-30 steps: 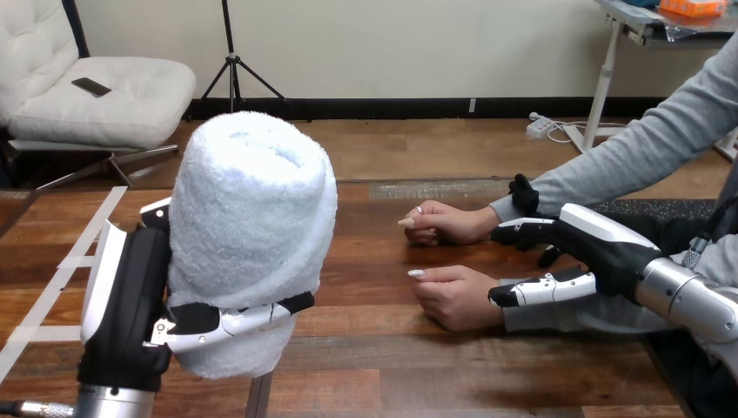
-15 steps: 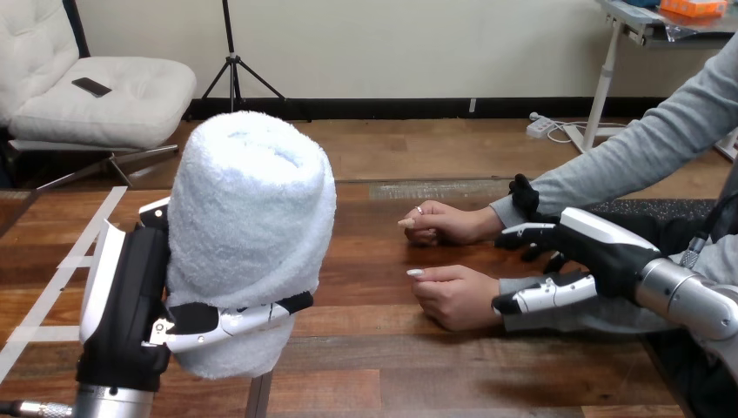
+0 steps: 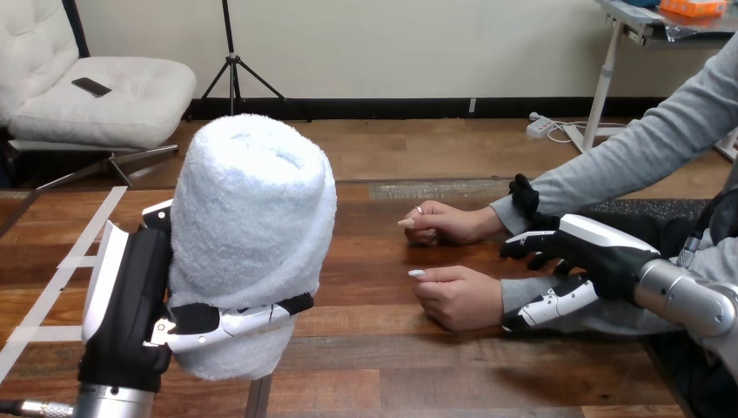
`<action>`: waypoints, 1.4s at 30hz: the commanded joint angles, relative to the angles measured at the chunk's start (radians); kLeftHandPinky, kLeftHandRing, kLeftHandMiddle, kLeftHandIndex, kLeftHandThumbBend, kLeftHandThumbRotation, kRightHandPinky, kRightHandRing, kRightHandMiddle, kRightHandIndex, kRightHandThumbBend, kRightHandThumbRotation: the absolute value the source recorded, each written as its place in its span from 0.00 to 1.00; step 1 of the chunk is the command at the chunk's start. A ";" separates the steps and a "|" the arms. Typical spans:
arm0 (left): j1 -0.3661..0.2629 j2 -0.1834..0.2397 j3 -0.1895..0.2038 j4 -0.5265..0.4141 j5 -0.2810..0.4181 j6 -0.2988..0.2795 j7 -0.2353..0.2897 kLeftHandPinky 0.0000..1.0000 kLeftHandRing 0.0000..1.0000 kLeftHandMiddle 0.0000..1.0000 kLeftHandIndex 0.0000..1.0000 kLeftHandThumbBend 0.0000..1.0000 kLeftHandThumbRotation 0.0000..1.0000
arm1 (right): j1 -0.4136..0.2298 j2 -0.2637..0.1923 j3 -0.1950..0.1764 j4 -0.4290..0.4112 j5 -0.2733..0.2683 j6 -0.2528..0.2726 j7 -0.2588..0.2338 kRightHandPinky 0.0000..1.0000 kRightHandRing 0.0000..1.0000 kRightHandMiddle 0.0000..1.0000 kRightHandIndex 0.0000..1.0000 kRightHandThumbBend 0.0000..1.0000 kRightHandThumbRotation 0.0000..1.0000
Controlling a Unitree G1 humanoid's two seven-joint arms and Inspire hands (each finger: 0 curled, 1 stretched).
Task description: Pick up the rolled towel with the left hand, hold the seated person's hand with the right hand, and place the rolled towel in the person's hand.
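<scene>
Left hand [image 3: 130, 296] is clamped on the towel [image 3: 252, 235]: thumb across the front, roll upright, held above the tabletop [image 3: 392, 366] at the view's left, well apart from the person.

Right hand [image 3: 600, 252] is spread, with fingers above and thumb below the grey sleeve [image 3: 522, 292] behind the person's nearer hand [image 3: 457, 296]. It is not closed on anything, and I cannot tell whether it touches the sleeve. The person's nearer hand rests curled on the tabletop, with the farther hand [image 3: 448, 224] just beyond it.

Step in hand, as I judge it, is taking the person's hand. I want to bring the right hand forward so it meets the hand rather than the sleeve, close gently, and keep the towel steady until the palm is turned up and open.

Versus a second ago: the right hand has drawn back toward the view's right and sunk a little, and the thumb tip now lies under the sleeve instead of over the wrist. The towel and the person's hands are unchanged.
</scene>
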 commanded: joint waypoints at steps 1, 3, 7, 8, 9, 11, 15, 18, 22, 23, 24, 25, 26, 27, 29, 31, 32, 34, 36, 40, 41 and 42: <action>-0.057 -0.010 0.025 -0.067 -0.019 -0.004 0.003 0.25 0.29 0.35 0.38 0.61 0.00 | -0.105 -0.019 0.016 0.007 -0.016 0.012 -0.034 0.72 0.84 0.88 0.85 1.00 0.40; -0.058 -0.009 0.025 -0.068 -0.020 -0.003 0.002 0.25 0.29 0.35 0.38 0.61 0.00 | -0.111 -0.017 0.023 0.011 -0.024 0.019 -0.038 0.72 0.84 0.88 0.85 1.00 0.39; -0.058 -0.009 0.025 -0.069 -0.026 0.000 -0.001 0.25 0.30 0.36 0.37 0.61 0.00 | -0.122 -0.013 0.032 0.020 -0.036 0.028 -0.046 0.72 0.84 0.88 0.85 1.00 0.37; -0.058 -0.008 0.025 -0.069 -0.027 0.001 -0.001 0.25 0.30 0.36 0.37 0.61 0.00 | -0.124 -0.013 0.034 0.022 -0.038 0.029 -0.048 0.72 0.84 0.88 0.85 1.00 0.37; -0.057 -0.009 0.025 -0.070 -0.027 0.002 -0.001 0.25 0.30 0.36 0.37 0.61 0.00 | -0.128 -0.012 0.038 0.024 -0.043 0.033 -0.051 0.72 0.84 0.88 0.85 1.00 0.37; -0.057 -0.009 0.026 -0.070 -0.027 0.002 -0.002 0.25 0.30 0.36 0.37 0.61 0.00 | -0.133 -0.011 0.045 0.027 -0.047 0.037 -0.055 0.71 0.83 0.88 0.85 1.00 0.37; -0.057 -0.008 0.027 -0.071 -0.029 0.002 -0.004 0.25 0.30 0.36 0.37 0.61 0.00 | -0.143 -0.011 0.062 0.036 -0.064 0.027 -0.074 0.71 0.83 0.87 0.85 1.00 0.36; -0.058 -0.007 0.027 -0.072 -0.030 0.003 -0.006 0.25 0.30 0.36 0.37 0.61 0.00 | -0.150 -0.010 0.071 0.042 -0.078 0.016 -0.088 0.70 0.83 0.87 0.85 1.00 0.35; -0.057 -0.007 0.028 -0.074 -0.029 0.006 -0.007 0.25 0.30 0.36 0.37 0.61 0.00 | -0.159 -0.010 0.092 0.049 -0.101 0.005 -0.114 0.71 0.84 0.85 0.84 1.00 0.34; -0.057 -0.007 0.028 -0.074 -0.029 0.006 -0.007 0.25 0.30 0.36 0.37 0.61 0.00 | -0.160 -0.010 0.096 0.051 -0.105 0.004 -0.119 0.71 0.84 0.85 0.84 1.00 0.34; -0.058 -0.007 0.028 -0.073 -0.031 0.004 -0.009 0.25 0.30 0.36 0.37 0.61 0.00 | -0.164 -0.008 0.102 0.054 -0.110 0.008 -0.122 0.72 0.84 0.85 0.83 1.00 0.34; -0.059 -0.007 0.027 -0.071 -0.033 0.002 -0.010 0.25 0.30 0.36 0.37 0.61 0.00 | -0.167 -0.007 0.105 0.056 -0.113 0.010 -0.124 0.72 0.84 0.85 0.83 1.00 0.34; -0.060 -0.007 0.027 -0.070 -0.035 0.000 -0.011 0.25 0.30 0.36 0.37 0.61 0.00 | -0.169 -0.006 0.107 0.058 -0.116 0.011 -0.125 0.73 0.85 0.85 0.83 1.00 0.34; -0.060 -0.006 0.027 -0.068 -0.039 -0.002 -0.013 0.25 0.30 0.36 0.37 0.61 0.00 | -0.171 -0.005 0.110 0.060 -0.119 0.013 -0.126 0.73 0.85 0.85 0.83 1.00 0.34; -0.061 -0.006 0.026 -0.066 -0.043 -0.005 -0.017 0.25 0.30 0.36 0.37 0.61 0.00 | -0.176 -0.003 0.116 0.064 -0.126 0.013 -0.130 0.74 0.85 0.85 0.83 1.00 0.34; -0.062 -0.006 0.026 -0.065 -0.044 -0.007 -0.019 0.25 0.30 0.36 0.37 0.61 0.00 | -0.179 -0.002 0.122 0.067 -0.131 0.014 -0.134 0.74 0.86 0.85 0.83 1.00 0.35; -0.062 -0.007 0.027 -0.065 -0.044 -0.007 -0.019 0.25 0.30 0.36 0.37 0.61 0.00 | -0.180 -0.001 0.125 0.069 -0.131 0.014 -0.136 0.75 0.86 0.85 0.83 1.00 0.35; -0.061 -0.006 0.027 -0.065 -0.045 -0.007 -0.021 0.25 0.30 0.36 0.37 0.61 0.00 | -0.184 -0.001 0.133 0.072 -0.138 0.014 -0.142 0.75 0.86 0.85 0.83 1.00 0.35; -0.061 -0.005 0.027 -0.066 -0.045 -0.008 -0.021 0.25 0.30 0.36 0.37 0.61 0.00 | -0.187 0.000 0.141 0.074 -0.148 0.012 -0.152 0.75 0.86 0.85 0.83 1.00 0.35; -0.060 -0.005 0.028 -0.068 -0.043 -0.007 -0.022 0.25 0.30 0.36 0.37 0.61 0.00 | -0.190 0.001 0.155 0.077 -0.163 0.009 -0.170 0.74 0.84 0.84 0.82 1.00 0.36; -0.059 -0.005 0.028 -0.068 -0.042 -0.007 -0.022 0.25 0.30 0.36 0.37 0.61 0.00 | -0.191 0.001 0.157 0.077 -0.165 0.008 -0.173 0.73 0.84 0.83 0.82 1.00 0.36; -0.059 -0.005 0.028 -0.069 -0.042 -0.008 -0.022 0.25 0.30 0.36 0.37 0.61 0.00 | -0.192 0.002 0.160 0.078 -0.168 0.010 -0.174 0.73 0.84 0.83 0.82 1.00 0.37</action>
